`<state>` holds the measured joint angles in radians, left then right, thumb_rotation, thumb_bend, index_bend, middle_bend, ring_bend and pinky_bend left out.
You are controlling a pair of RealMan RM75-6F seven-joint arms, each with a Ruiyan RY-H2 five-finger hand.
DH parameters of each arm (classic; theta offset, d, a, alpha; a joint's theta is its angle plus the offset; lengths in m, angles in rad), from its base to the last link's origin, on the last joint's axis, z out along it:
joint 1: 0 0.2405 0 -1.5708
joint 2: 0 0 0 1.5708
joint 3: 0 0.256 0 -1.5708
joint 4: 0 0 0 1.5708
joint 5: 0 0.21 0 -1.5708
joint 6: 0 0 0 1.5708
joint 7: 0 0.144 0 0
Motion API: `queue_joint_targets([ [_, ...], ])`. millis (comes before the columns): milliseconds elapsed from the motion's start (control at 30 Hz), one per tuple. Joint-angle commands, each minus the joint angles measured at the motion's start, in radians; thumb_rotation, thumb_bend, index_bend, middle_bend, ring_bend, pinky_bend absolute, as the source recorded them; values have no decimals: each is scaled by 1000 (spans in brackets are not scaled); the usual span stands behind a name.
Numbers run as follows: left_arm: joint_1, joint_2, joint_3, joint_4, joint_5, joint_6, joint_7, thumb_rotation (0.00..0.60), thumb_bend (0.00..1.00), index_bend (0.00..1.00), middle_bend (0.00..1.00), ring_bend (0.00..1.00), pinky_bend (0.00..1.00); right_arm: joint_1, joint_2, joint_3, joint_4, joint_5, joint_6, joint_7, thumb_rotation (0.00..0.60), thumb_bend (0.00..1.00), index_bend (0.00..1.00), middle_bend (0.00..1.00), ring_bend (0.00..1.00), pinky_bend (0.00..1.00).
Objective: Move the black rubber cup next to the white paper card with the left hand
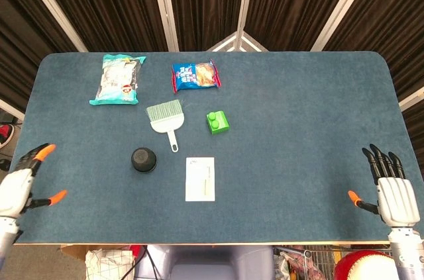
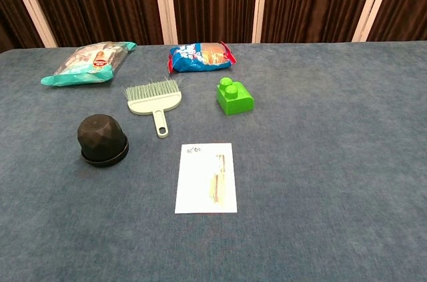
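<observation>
One black rubber cup [image 2: 102, 139] sits inverted on worktop [image 1: 298, 114], left of white paper card [image 2: 206, 177], apart. Left hand [image 1: 18, 184] empty, fingers spread, at worktop edge. Cup likely light, pliable, grippy; grasp around faceted sides.

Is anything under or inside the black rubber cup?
The black rubber cup sits mouth-down on the blue table, dome up. Its inside is covered, so any contents cannot be seen.
</observation>
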<state>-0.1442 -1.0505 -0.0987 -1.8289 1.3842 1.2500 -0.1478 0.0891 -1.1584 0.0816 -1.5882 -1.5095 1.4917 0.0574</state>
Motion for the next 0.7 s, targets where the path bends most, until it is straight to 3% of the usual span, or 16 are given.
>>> queue_joint_targets([
  [33,-68,-54,-25,-1,-49,-82,40,600,274,98,30,0,0,4,-4,-2,5,1,-9,0,600,222,79,39,106,36],
  [300,-172,-197,-84,37,-179,-165,119,600,272,98,24,0,0,12,-9,-1,13,9,-27,3,600,222,79,39,106,36],
  [700,-263,-395,-96,178,-309,-227,209,600,264,98,20,0,0,11,-12,-2,27,23,-37,22,600,223,79,39,106,36],
])
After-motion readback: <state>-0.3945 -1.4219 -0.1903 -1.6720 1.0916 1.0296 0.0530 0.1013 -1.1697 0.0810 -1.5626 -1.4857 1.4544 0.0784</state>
